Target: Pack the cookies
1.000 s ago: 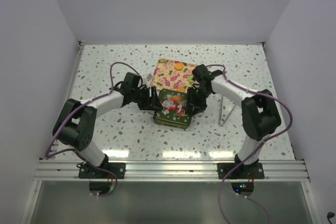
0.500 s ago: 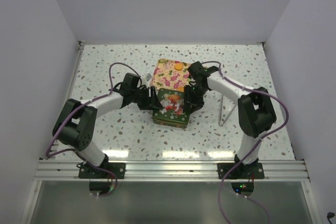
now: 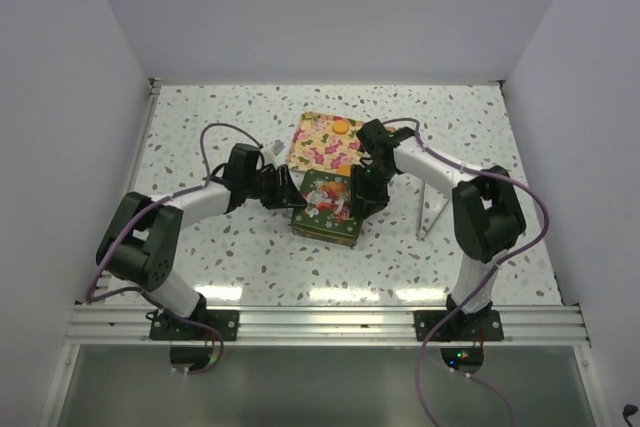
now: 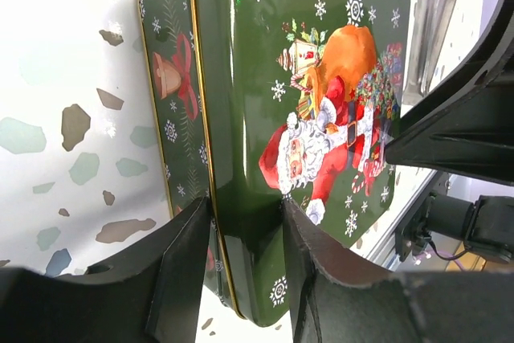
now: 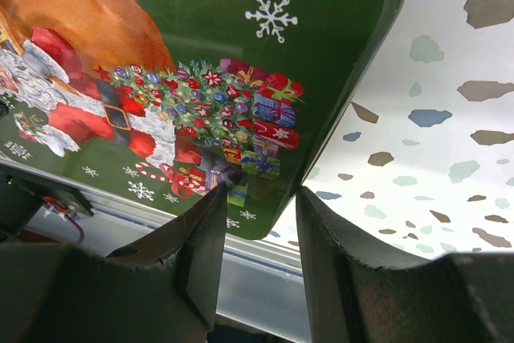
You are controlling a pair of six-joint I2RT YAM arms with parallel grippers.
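Orange cookie (image 3: 341,127) on far patterned box (image 3: 322,142): light, brittle, take by rim. Tin (image 3: 328,209) is stiff, slick metal. Left tool (image 4: 245,206) straddles tin's edge, clamping unclear; right tool (image 5: 261,194) straddles its corner, grip unclear.

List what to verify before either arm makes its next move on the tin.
1. The left gripper straddles the green tin at its lid seam: ok.
2. Left jaws clamped: cannot tell.
3. The right gripper sits astride the lid edge: ok.
4. Right jaws clamped: not ok; the table shows in the gap.
5. All cookies packed: not ok; an orange cookie lies on the patterned box.
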